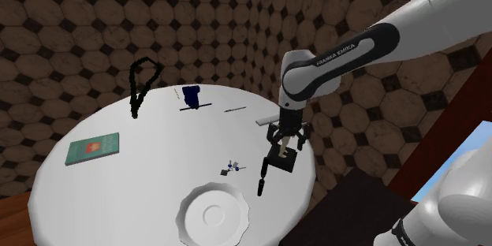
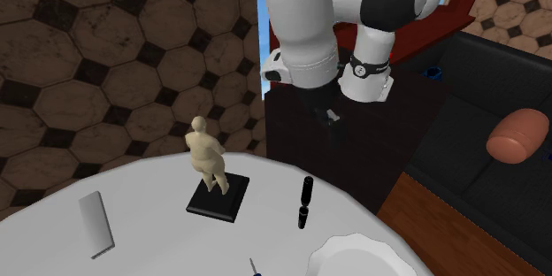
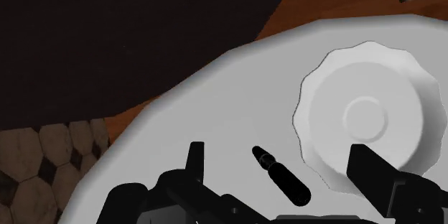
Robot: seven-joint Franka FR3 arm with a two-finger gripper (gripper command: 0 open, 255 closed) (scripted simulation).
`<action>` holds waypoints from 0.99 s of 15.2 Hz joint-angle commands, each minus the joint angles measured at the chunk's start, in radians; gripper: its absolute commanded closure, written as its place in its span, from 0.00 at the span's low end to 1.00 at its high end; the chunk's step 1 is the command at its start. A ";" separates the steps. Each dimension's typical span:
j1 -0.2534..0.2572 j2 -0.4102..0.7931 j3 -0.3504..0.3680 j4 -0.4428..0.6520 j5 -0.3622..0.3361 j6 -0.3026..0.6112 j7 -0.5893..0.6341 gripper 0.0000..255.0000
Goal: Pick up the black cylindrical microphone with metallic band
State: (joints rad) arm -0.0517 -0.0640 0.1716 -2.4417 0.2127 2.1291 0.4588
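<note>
Your claw [image 3: 277,151] is hanging open and empty near the microphone [image 3: 283,179]; the second exterior view is showing a figurine [image 2: 209,155] beside it.

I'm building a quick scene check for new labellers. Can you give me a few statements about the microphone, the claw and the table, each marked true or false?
1. The black microphone lies flat on the white table. True.
2. The claw is shut on the microphone. False: its fingers stand apart and the microphone lies untouched.
3. The microphone rests on the white plate. False: it lies on the table beside the plate.
4. A tan figurine stands upright on a black base. True.
</note>
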 commanded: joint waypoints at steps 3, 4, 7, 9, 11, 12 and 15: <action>-0.005 0.166 -0.004 0.053 0.027 0.096 0.068 0.00; -0.005 0.207 -0.005 0.069 0.034 0.117 0.083 0.00; -0.005 0.331 -0.012 0.123 0.060 0.176 0.124 0.00; -0.006 0.413 -0.017 0.164 0.079 0.210 0.149 0.00; -0.007 0.495 -0.022 0.208 0.100 0.240 0.171 0.00; -0.008 0.535 -0.024 0.231 0.110 0.253 0.181 0.00; -0.012 0.636 -0.028 0.294 0.138 0.283 0.206 0.00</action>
State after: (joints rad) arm -0.0611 0.5432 0.1445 -2.1618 0.3408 2.3994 0.6583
